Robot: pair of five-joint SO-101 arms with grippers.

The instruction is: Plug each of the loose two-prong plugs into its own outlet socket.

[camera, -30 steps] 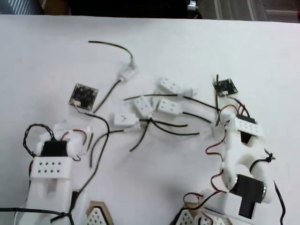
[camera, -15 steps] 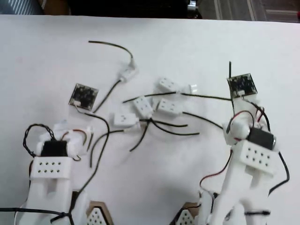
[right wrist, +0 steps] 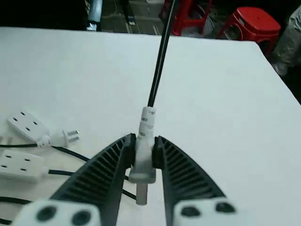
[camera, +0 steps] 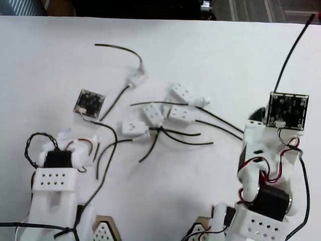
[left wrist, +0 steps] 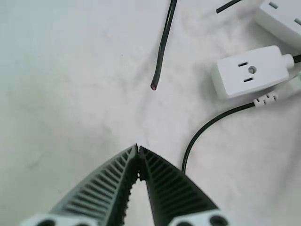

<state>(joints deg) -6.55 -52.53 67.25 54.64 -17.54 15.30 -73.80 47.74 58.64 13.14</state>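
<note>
Right gripper (right wrist: 143, 140) first: we see its jaws clamped on the body of a white plug (right wrist: 142, 162), held up off the table (right wrist: 221, 94), with the black cord (right wrist: 160, 56) running straight out beyond the fingertips. On the table past it we spot a socket (right wrist: 26, 123) with a loose plug (right wrist: 66, 136) just beside it, and a second socket (right wrist: 19, 165) nearer in. Over to the left gripper (left wrist: 138, 149): jaws pressed together, nothing between them, low over bare table, with a cord end (left wrist: 154, 86) ahead and another socket (left wrist: 251, 70) off to one side. From above, we see the socket cluster (camera: 153, 114) mid-table between the two arms, black cords trailing around it.
</note>
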